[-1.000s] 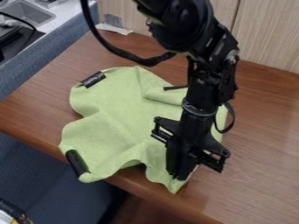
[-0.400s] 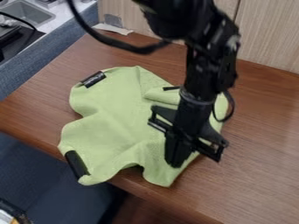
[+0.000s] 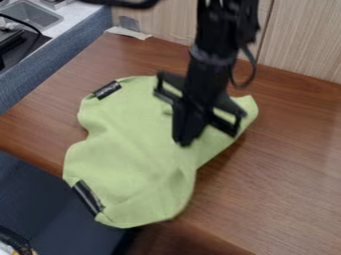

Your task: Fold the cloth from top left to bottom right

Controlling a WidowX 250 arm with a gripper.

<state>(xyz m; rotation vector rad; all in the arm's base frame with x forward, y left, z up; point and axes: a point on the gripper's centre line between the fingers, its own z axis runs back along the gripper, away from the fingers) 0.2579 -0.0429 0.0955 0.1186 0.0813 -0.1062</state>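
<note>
The rumpled light-green cloth looks matt; the flat brown wood-grained tabletop, smooth, faintly glossy towards three o'clock; the grey angular sink at eleven o'clock, metal.

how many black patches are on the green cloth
2: one black patch at the upper left of the green cloth, the other black patch at its lower left edge. More may be hidden behind the tool or in folds.
</note>
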